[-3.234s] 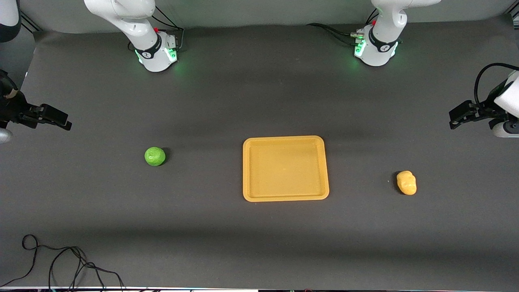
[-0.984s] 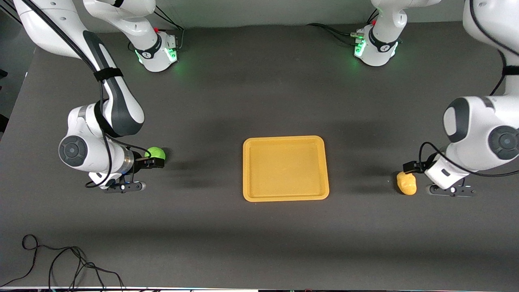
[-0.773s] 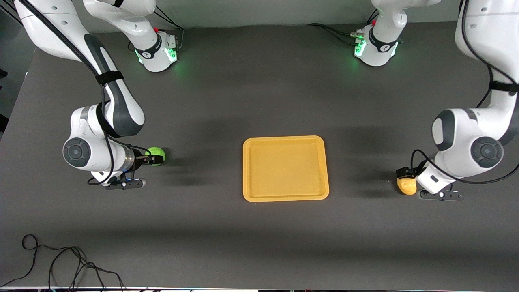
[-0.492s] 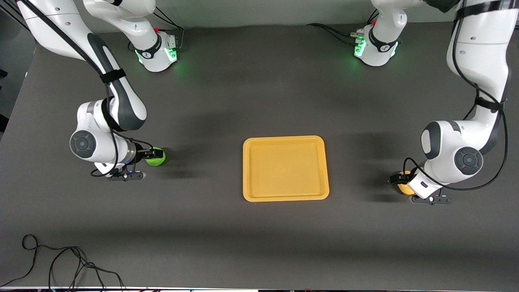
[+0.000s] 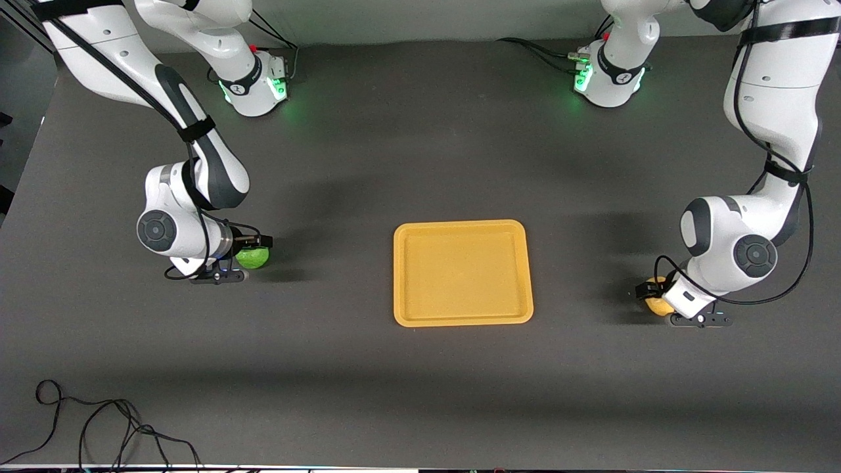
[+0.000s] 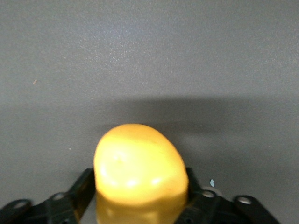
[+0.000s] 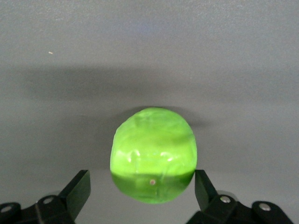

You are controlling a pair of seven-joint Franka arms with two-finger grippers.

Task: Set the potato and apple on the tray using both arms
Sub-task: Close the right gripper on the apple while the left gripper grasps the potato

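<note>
Now left end effector (image 6: 140, 205) closing on potato (image 6: 139, 169), right end effector (image 7: 140, 191) spread around apple (image 7: 153, 154), tray (image 5: 462, 320) between.

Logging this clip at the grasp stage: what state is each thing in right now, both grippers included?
potato: on the table, between the left gripper's fingers, which touch its sides.
apple: on the table, between the right gripper's fingers, a gap on one side only.
tray: flat on the table, nothing in it.
left gripper: down at the potato, closing on it.
right gripper: down around the apple, open.
</note>
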